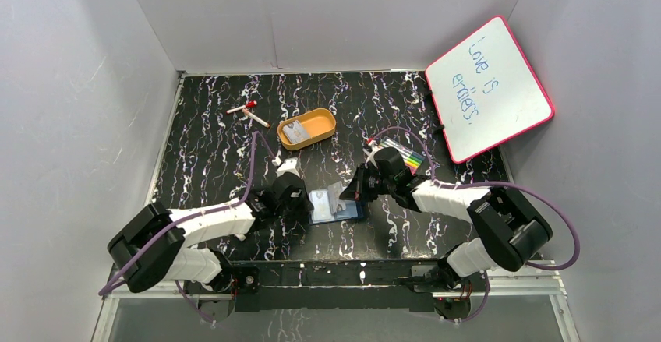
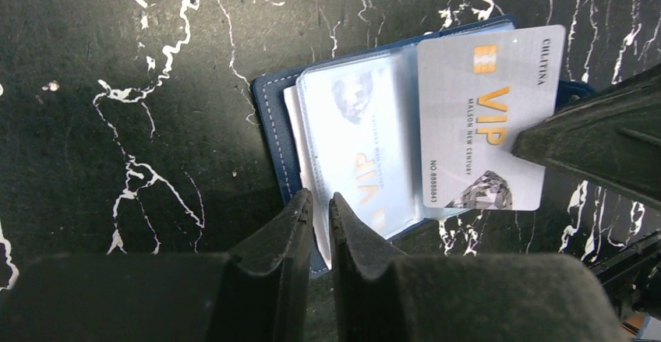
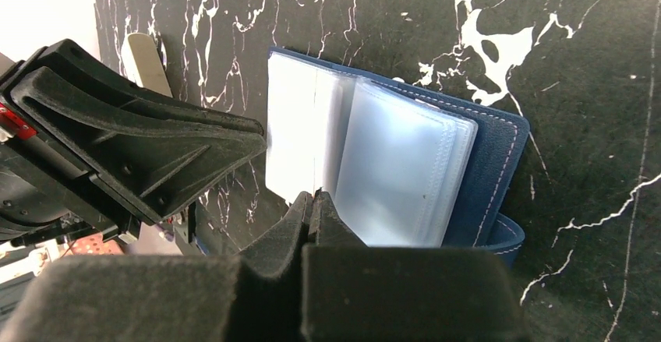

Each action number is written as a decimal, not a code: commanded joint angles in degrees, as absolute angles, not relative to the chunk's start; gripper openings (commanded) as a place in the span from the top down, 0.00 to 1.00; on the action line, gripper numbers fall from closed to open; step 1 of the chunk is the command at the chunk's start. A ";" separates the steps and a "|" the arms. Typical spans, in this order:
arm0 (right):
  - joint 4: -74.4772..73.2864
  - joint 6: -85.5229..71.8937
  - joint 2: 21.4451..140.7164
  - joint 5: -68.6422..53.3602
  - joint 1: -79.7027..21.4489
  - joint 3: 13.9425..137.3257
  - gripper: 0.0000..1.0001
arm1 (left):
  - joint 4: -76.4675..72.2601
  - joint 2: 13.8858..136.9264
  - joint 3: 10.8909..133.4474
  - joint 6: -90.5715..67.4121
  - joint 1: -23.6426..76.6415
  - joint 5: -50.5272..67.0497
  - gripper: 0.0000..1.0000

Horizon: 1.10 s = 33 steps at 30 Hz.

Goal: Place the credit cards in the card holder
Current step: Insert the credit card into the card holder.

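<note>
The right jaws are closed tight on the edge of 1 credit card (image 2: 479, 108), holding it tilted over the open card holder (image 2: 270, 112), which lies on the bench (image 2: 117, 46) between the 2 pairs of jaws. The left jaws stand a narrow slit apart astride the holder's near edge and its clear sleeves (image 3: 405, 163), 1 of which holds a 2nd card (image 2: 358, 139). Whether they squeeze it I cannot tell.

One card holder (image 2: 269, 116); two credit cards (image 2: 483, 116) at it; one orange tray (image 1: 319, 125); one whiteboard (image 1: 489, 89); one marker pack (image 1: 411, 157).
</note>
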<state>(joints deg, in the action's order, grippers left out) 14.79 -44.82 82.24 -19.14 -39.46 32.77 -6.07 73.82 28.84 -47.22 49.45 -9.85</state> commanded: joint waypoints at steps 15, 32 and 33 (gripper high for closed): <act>18.46 -45.43 82.82 -18.86 -39.50 31.02 1.00 | -6.22 73.92 26.82 -48.42 49.12 -10.31 0.89; 20.02 -49.32 85.58 -20.46 -39.50 30.55 1.00 | -6.77 73.91 26.19 -48.71 49.13 -9.75 0.90; 19.77 -49.11 85.68 -20.21 -39.48 30.51 1.00 | -6.77 73.92 26.18 -48.71 49.11 -9.76 0.90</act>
